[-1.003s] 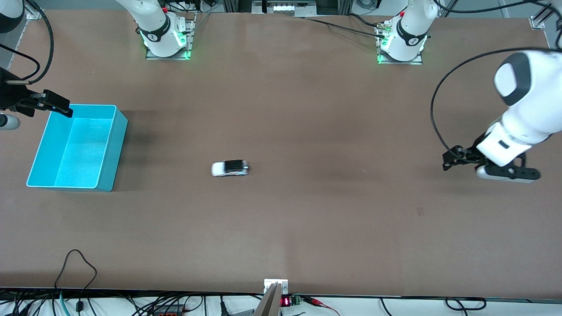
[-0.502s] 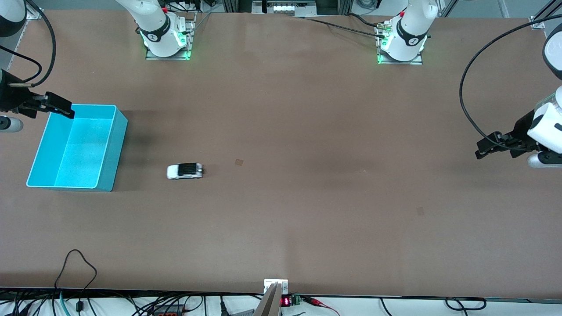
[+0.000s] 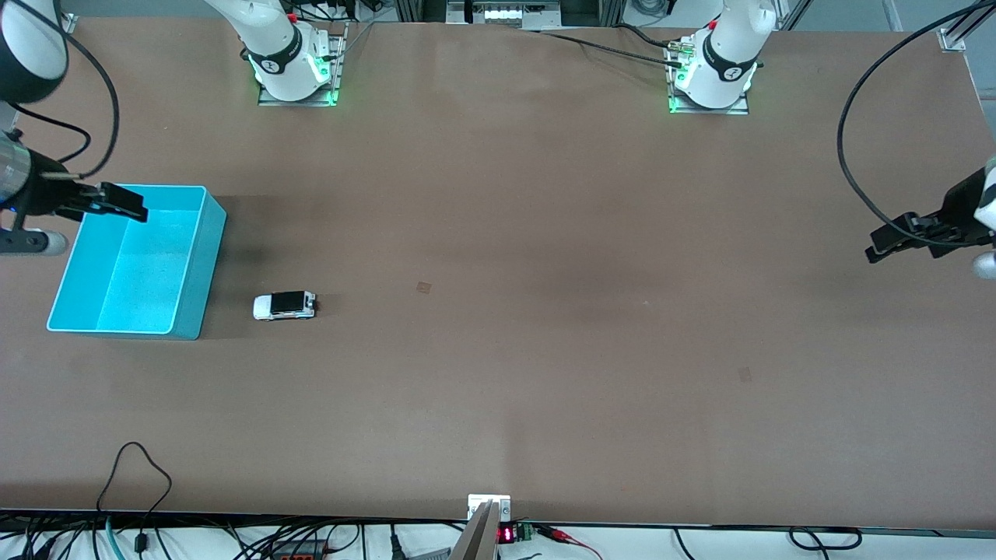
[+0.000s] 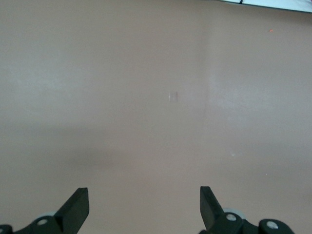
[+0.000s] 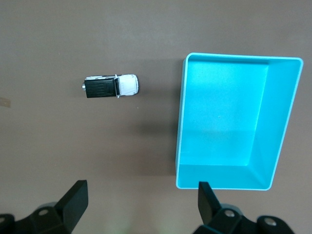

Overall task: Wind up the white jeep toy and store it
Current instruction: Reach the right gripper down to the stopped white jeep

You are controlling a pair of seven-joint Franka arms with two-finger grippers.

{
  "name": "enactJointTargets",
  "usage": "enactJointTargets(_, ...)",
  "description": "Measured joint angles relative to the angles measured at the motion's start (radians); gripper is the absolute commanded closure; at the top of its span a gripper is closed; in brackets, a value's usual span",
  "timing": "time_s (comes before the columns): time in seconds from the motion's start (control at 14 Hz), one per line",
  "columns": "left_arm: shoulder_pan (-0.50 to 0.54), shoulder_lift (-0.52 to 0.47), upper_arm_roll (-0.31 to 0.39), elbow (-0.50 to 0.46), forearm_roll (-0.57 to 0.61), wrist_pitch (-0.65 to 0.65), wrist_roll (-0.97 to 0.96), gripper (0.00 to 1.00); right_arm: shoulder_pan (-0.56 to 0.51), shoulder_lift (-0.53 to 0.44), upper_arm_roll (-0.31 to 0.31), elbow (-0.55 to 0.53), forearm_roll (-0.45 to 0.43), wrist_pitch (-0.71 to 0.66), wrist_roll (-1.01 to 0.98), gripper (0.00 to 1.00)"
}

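Note:
The white jeep toy [image 3: 285,306], boxy with a black roof, stands on the brown table close beside the cyan bin [image 3: 206,260], on the side toward the left arm's end. It also shows in the right wrist view [image 5: 111,86] next to the bin [image 5: 179,136]. My right gripper [image 3: 124,204] is open and empty, up over the bin's corner nearest the robots' bases. My left gripper [image 3: 895,241] is open and empty, up over bare table at the left arm's end; its wrist view shows only table between the fingertips [image 4: 78,207].
The bin is empty inside. A small faint square mark [image 3: 423,287] lies on the table near the middle. Cables [image 3: 140,467] trail at the table edge nearest the front camera.
The jeep has rolled across the table toward the bin and now stands close beside it. My left gripper has drawn back toward its end of the table. My right gripper shifted slightly over the bin's corner.

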Motion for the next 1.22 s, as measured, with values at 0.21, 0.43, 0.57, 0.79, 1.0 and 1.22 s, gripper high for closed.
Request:
enactJointTargets(0.21, -0.004, 0.0, -0.001, 0.014, 0.0, -0.019, 0.0, 0.0, 0.022, 0.039, 0.003, -0.005, 0.006, 0.001, -0.058, 0.0)
enactJointTargets(0.43, -0.02, 0.0, -0.027, 0.014, 0.0, -0.022, -0.004, 0.0, 0.054, 0.075, 0.004, -0.026, 0.008, 0.038, -0.104, 0.0)
enactJointTargets(0.57, -0.028, 0.0, -0.039, 0.014, 0.0, -0.028, -0.025, 0.0, 0.067, 0.08, 0.004, -0.074, 0.008, 0.097, -0.2, 0.0)
enactJointTargets(0.79, -0.025, 0.0, -0.039, 0.015, 0.0, -0.037, -0.008, 0.0, 0.061, 0.073, 0.0, -0.172, 0.007, 0.222, -0.424, 0.0)
enactJointTargets(1.0, -0.025, 0.0, -0.039, 0.029, 0.0, -0.038, 0.014, 0.0, 0.061, 0.048, 0.004, -0.298, 0.007, 0.385, -0.716, 0.0)
enactJointTargets(1.22, -0.025, 0.0, -0.039, 0.045, 0.0, -0.083, 0.019, 0.0, 0.027, 0.039, 0.06, -0.417, 0.007, 0.531, -0.982, 0.0)
